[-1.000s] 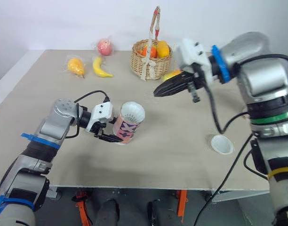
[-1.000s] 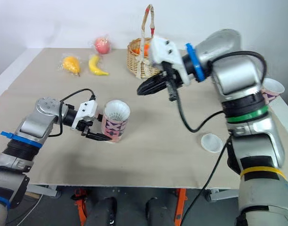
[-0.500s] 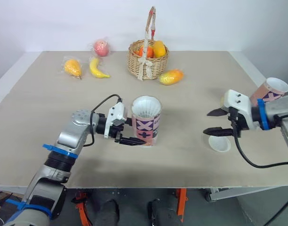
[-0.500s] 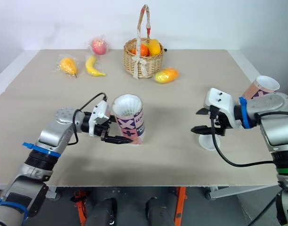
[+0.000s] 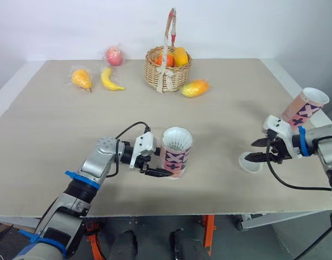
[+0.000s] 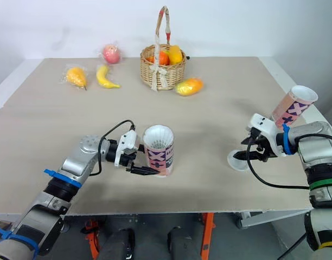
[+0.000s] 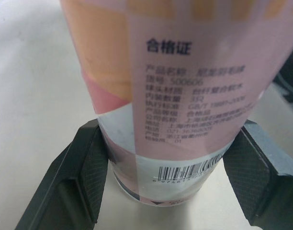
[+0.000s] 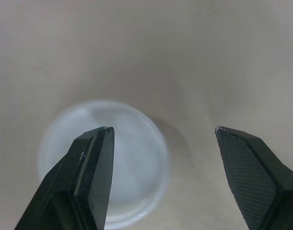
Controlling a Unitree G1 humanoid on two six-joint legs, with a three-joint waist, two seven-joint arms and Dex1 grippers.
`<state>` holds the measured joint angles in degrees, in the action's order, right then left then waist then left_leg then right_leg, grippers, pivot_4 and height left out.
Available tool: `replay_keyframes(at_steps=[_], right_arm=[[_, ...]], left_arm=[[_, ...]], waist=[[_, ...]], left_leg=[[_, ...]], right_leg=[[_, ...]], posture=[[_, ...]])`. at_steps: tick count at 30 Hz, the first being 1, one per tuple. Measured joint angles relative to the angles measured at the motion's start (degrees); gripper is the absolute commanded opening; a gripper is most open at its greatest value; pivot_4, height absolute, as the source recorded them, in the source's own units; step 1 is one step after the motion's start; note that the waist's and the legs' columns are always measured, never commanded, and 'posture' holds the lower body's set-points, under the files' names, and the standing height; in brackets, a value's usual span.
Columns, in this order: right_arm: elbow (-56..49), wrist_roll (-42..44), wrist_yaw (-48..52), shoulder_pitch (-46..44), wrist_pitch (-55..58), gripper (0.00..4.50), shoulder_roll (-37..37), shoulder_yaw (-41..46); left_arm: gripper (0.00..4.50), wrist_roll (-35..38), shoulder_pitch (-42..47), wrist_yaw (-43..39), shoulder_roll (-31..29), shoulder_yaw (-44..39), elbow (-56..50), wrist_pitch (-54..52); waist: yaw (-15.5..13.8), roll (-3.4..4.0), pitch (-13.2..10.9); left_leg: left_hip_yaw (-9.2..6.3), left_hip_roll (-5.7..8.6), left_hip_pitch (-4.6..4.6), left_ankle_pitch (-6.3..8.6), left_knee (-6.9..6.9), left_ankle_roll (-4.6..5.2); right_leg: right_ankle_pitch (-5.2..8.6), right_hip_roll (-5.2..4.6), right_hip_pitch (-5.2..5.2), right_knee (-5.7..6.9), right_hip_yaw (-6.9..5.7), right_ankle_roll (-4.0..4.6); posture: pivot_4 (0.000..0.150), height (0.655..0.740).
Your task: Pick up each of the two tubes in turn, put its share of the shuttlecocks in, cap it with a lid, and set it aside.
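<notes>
1. Left gripper (image 5: 160,172) is clamped on the first tube (image 5: 176,157). In the wrist view I see one black finger (image 7: 84,167) pressed against each side of it, low down by the barcode.
2. That tube sits near the middle of the tabletop (image 5: 57,124), closer to the near edge, and leans a little. I can't tell if its base touches the surface.
3. Its mouth is open, no lid on, with white shuttlecock feathers (image 5: 177,140) showing inside.
4. Right gripper (image 5: 251,150) is out by the right edge, fingers spread wide apart and holding nothing.
5. The white lid (image 8: 122,172) lies flat on the tabletop right under it. One finger (image 8: 91,163) overlaps the lid's rim, the other is off to the side over bare table. Touching or not, I can't say.
6. The second tube (image 5: 305,106) is at the right edge just behind my right arm, tilted, capped with a white lid.
7. Along the far edge: a wicker basket (image 5: 167,67) of fruit, a mango (image 5: 195,88) just beside it, and a banana (image 5: 108,79) further toward the far left corner.
</notes>
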<state>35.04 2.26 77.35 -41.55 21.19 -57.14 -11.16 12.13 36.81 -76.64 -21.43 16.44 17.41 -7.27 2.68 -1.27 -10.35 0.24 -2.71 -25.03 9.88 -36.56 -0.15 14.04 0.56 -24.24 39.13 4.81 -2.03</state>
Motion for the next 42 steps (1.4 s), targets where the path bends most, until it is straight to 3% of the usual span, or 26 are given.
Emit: replay_keyframes(at_steps=[2,5,11,22,27,29,32,42], right_arm=[[3.0,-1.1,0.1,-1.5,-1.7,3.63,0.6,-0.3],[4.7,-2.2,0.9,-2.3,-3.8,3.03,0.7,-1.0],[5.2,-3.3,4.4,-2.4,-5.6,0.09,0.6,-1.5],[-1.6,-2.0,7.7,-1.8,-3.0,0.03,0.5,-1.0],[-21.1,7.0,9.7,-5.4,7.5,0.03,0.5,3.4],[-33.4,13.0,10.2,-9.0,13.2,0.03,2.4,4.4],[-41.6,15.9,10.1,-14.8,15.5,0.03,4.9,3.1],[-39.1,7.5,9.1,-26.8,8.1,0.03,14.2,-11.7]], left_arm=[[3.26,-0.3,-0.2,0.0,-0.1,0.0,0.0,0.7],[3.26,-0.4,-0.8,0.5,-0.1,-0.2,-0.4,0.9],[3.26,-0.3,-1.9,1.9,0.0,-0.5,-0.9,1.2],[3.26,-0.5,-2.0,1.8,0.2,-0.4,-0.7,1.3],[3.26,-0.6,-1.9,1.5,0.4,-0.4,0.2,2.3],[3.26,-0.4,-1.9,1.1,0.5,-0.5,0.9,2.3],[3.26,-0.4,-1.4,0.9,0.7,-0.4,1.3,2.1],[3.26,-0.4,-0.4,-0.3,0.6,0.0,2.4,2.0]], waist=[[0.0,0.0,0.0],[0.0,0.0,0.0],[0.0,0.0,0.0],[0.0,0.02,0.0],[0.0,0.24,0.1],[0.0,0.27,0.1],[0.0,0.28,0.1],[-0.1,0.14,0.2]], left_leg=[[0.01,0.0,0.01,0.0,0.0,0.0],[0.0,0.0,0.07,0.0,0.0,0.0],[-0.01,0.0,0.39,0.0,0.0,0.0],[0.01,0.0,0.41,0.0,0.02,0.0],[-0.06,-0.02,0.44,0.01,0.07,-0.01],[-0.08,-0.03,0.42,0.01,0.09,-0.01],[-0.11,-0.04,0.42,0.01,0.09,-0.01],[-0.03,-0.07,0.35,0.02,0.12,-0.03]], right_leg=[[0.0,-0.01,0.02,-0.01,0.01,-0.01],[-0.01,0.0,0.07,-0.01,-0.01,-0.03],[0.01,0.0,0.38,-0.01,0.0,-0.04],[0.0,0.0,0.39,-0.01,0.02,-0.05],[0.03,0.02,0.4,-0.01,-0.03,-0.03],[0.05,0.03,0.37,-0.01,-0.04,0.01],[0.06,0.04,0.37,-0.01,-0.1,0.02],[0.1,0.02,0.26,-0.02,-0.09,0.1]], posture=[[0.15,0.74],[0.15,0.74],[0.15,0.74],[0.15,0.74],[0.15,0.74],[0.15,0.74],[0.15,0.74],[0.15,0.74]])
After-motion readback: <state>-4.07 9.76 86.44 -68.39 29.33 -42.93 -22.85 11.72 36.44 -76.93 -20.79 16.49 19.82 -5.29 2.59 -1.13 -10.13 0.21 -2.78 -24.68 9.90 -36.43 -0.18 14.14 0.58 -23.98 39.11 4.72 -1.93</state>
